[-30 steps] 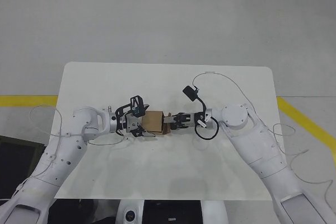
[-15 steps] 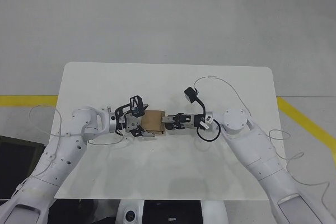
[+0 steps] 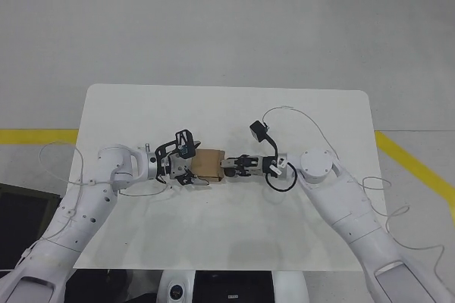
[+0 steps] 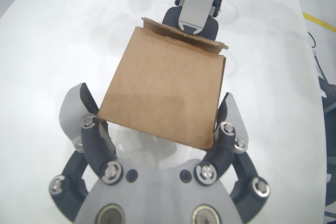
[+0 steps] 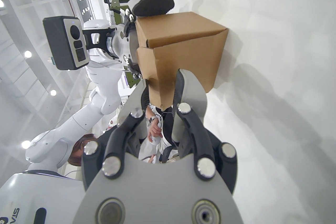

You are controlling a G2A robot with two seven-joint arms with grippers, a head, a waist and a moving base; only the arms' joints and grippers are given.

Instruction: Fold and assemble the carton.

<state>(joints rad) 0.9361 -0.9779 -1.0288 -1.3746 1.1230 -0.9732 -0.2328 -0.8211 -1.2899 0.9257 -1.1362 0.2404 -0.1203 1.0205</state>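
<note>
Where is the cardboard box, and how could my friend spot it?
Look at the middle of the big white table. There a small brown cardboard carton sits between the left gripper and the right gripper, both holding it. It is the only brown, boxy thing there, with a flap sticking out toward the right gripper.

The right gripper (image 3: 229, 164) is now right up against the end of the brown cardboard carton that faces it. A second ago I could see that end's flap (image 4: 183, 36) sticking out toward the gripper, with a dark opening beside it. Now the flap is folded in close, so from above the carton looks shorter. Most of the push came in the first half-second, with only a slight creep since.
</note>
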